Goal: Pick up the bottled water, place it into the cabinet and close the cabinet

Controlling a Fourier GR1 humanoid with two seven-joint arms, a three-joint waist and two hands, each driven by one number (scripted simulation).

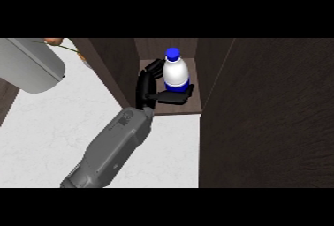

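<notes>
Bottled water [175, 73]: upright, blue cap up, inside the cabinet [117, 66], between its two side walls. Whether its base is seated on the cabinet floor cannot be told.

Left hand [149, 86]: curled round the bottle. Fingers are seen along its left side, and the thumb is wrapped across the near side at the base. The right hand is not seen.

Risks judged from here:
- If the bottle is released before its base is seated, it could be tipped.
- The thumb is hooked in front of the base, so the bottle could be dragged out or knocked over if the hand is withdrawn before being fully opened.
- The cabinet's left wall lies just beside the forearm and could be struck on withdrawal.
- The door [274, 114] stands wide open at the right. If it is swung shut early, the arm could be caught.
</notes>
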